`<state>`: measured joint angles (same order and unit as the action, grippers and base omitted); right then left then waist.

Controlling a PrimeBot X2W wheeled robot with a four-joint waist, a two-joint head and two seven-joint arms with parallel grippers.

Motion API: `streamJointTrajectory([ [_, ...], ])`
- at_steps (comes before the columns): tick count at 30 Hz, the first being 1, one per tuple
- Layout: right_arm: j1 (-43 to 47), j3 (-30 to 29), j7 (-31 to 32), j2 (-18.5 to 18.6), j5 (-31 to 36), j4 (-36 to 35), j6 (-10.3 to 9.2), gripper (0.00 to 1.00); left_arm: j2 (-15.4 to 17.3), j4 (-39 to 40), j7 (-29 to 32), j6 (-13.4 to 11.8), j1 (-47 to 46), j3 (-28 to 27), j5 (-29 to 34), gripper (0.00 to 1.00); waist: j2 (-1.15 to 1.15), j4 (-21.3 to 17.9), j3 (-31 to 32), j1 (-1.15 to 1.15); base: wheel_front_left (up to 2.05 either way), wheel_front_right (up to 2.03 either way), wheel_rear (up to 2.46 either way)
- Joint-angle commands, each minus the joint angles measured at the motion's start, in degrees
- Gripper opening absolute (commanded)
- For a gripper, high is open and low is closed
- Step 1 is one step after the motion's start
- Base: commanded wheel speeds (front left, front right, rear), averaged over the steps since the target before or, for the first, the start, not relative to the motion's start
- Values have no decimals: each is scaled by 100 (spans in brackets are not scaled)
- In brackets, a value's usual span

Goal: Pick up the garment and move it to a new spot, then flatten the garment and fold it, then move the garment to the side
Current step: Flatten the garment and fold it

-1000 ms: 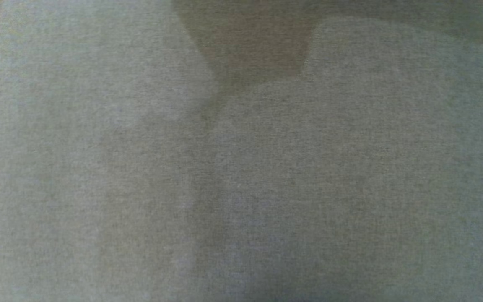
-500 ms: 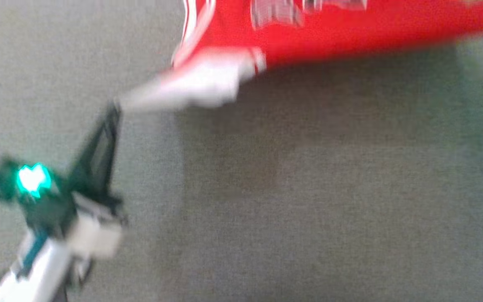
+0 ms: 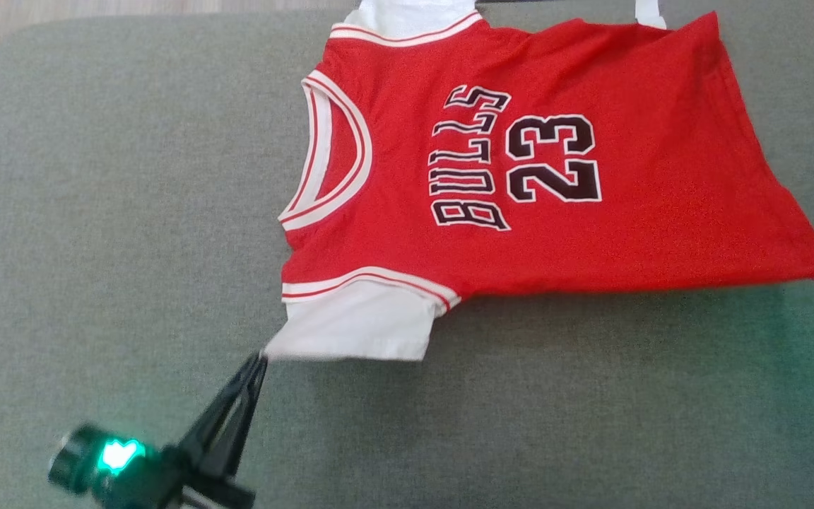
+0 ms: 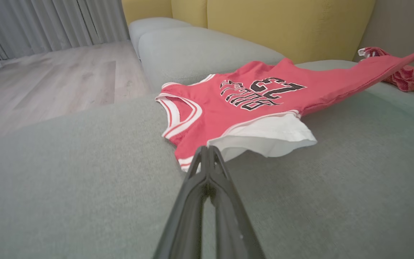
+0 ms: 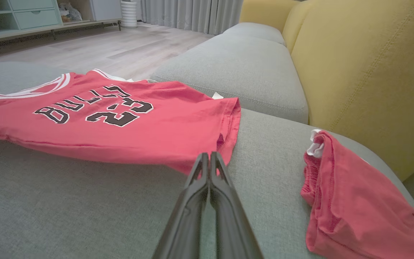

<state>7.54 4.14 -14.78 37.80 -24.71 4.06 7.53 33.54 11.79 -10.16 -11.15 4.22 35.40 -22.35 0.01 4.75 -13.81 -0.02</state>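
Left gripper (image 3: pixel 260 358): its two long fingers (image 3: pixel 227 424) are showing matte black, tapering from a broad base to thin tips. Behind them a dark rounded housing (image 3: pixel 145 477) is carrying a small light (image 3: pixel 119 454), which is glowing teal-green. Seen up close, the same fingers are reading dark grey and smooth, with a few pale specks near one base. Right gripper (image 5: pixel 209 155): its fingers are looking alike, dark grey, smooth and wedge-shaped, with edges faintly catching the room light.

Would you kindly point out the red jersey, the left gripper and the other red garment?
red jersey (image 3: pixel 661 212), head view, plain red cloth beside the number.
left gripper (image 3: pixel 259 358), head view, fingertips pinching the sleeve corner.
other red garment (image 5: pixel 350 205), right wrist view, middle of its crumpled cloth.
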Motion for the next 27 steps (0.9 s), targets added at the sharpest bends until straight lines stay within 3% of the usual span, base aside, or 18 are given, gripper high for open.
streamJointTrajectory([
  [1,-135,-91,7,191,-44,-212,-4,0,168,149,12,9,-467,-270,46,0,-1,-3,-69,2,0,0,0],
  [6,-646,-77,72,140,-207,-61,-4,0,187,-105,129,296,-1557,-337,325,0,-1,-11,-379,2,0,0,0],
  [14,-2135,414,208,132,-287,553,-4,0,-302,-1568,-124,964,-3923,-341,647,0,-1,-87,-1065,2,0,0,0],
  [24,-3417,1145,250,74,-302,1459,-4,0,-772,-3204,-398,1283,-5577,-206,1044,0,-1,-178,-1478,2,0,0,0],
  [25,-3492,1208,233,33,-338,1559,-4,31,-817,-3376,-400,1305,-5602,-189,1020,0,-1,-191,-1477,2,0,0,0],
  [26,-3567,1237,203,-6,-350,1661,-4,100,-862,-3532,-400,1313,-5602,-179,989,3,-1,-204,-1468,2,0,0,0],
  [27,-3632,1254,164,-46,-339,1759,-4,100,-910,-3687,-380,1306,-5566,-187,928,43,-1,-218,-1445,2,0,0,0],
])
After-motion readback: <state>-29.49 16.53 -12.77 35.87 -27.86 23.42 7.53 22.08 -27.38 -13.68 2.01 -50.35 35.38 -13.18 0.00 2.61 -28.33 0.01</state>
